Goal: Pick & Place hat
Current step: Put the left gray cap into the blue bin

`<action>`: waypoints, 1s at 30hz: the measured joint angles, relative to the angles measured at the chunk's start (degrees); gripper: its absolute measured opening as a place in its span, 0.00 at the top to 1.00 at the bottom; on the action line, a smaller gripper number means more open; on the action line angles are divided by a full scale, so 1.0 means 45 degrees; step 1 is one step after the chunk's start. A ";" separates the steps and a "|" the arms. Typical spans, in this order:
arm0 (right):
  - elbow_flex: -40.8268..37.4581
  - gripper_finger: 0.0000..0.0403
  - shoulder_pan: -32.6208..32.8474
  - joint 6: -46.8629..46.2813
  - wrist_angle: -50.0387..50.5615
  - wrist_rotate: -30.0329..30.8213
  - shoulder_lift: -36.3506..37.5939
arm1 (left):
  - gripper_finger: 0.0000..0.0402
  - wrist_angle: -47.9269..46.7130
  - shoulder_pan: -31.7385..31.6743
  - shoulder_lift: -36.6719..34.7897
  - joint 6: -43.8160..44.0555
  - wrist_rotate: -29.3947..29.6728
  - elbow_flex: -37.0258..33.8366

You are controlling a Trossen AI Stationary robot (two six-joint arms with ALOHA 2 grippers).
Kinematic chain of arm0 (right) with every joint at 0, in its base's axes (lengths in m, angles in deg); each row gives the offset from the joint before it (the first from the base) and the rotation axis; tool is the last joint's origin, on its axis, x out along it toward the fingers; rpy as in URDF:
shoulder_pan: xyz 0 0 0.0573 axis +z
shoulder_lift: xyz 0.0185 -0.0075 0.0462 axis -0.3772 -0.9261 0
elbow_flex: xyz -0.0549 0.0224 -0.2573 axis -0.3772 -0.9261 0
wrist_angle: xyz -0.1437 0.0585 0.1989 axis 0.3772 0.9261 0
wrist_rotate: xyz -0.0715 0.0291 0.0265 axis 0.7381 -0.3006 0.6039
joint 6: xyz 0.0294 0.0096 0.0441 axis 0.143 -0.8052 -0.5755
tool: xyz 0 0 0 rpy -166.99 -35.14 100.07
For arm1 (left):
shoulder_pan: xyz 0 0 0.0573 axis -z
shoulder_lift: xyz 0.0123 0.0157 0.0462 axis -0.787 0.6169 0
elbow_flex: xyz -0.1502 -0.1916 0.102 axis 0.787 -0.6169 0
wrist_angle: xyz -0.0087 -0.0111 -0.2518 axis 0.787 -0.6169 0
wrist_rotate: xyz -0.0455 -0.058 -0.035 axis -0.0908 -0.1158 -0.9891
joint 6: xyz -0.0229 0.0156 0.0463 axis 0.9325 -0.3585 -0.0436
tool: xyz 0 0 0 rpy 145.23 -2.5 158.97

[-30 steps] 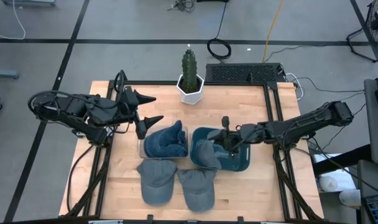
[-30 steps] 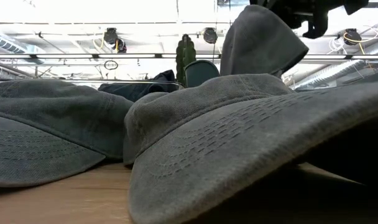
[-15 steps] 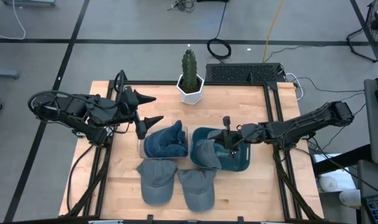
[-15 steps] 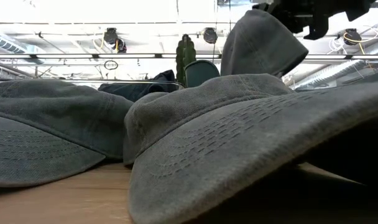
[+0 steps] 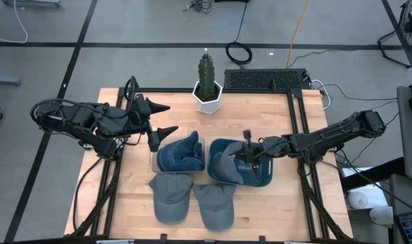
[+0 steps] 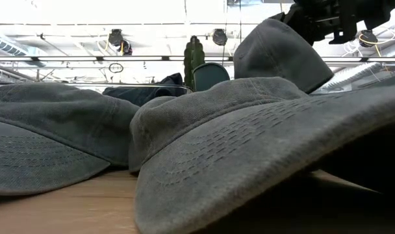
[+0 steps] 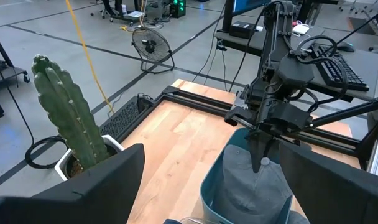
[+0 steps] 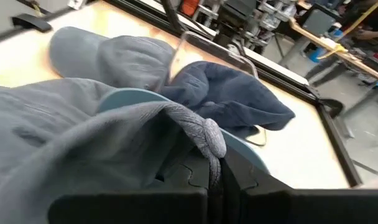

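Right gripper (image 5: 247, 153), clamped on grey hat (image 5: 223, 165), has lowered it since a second ago into the blue bin (image 5: 260, 177) at centre-right, so release looks next; left gripper (image 5: 164, 118) waits wide open, upper left.

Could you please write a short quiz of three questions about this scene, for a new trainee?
1. True or false: the right gripper is shut on a grey hat over the blue bin.
2. How many grey hats lie flat on the table in front of the bins? A) one B) two C) four
3. Fill in: the clear bin holds a dark ____ hat.

Key:
1. True; the hat's cloth is pinched between its fingers.
2. B.
3. Blue.

The left gripper waits open, behind the clear bin, near the cactus.
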 joint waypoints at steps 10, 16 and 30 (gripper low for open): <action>0.0000 1.00 0.0000 -0.0387 0.0152 -0.0247 0.0005 | 0.06 -0.0003 0.0000 0.0000 0.0004 0.0005 0.0000; 0.0000 1.00 0.0000 -0.0955 0.0768 -0.0238 0.0005 | 0.06 -0.0003 0.0000 0.0000 0.0005 0.0005 0.0000; 0.0000 1.00 0.0000 -0.2297 0.1481 -0.0208 0.0005 | 0.06 -0.0003 0.0000 0.0000 0.0001 0.0005 0.0000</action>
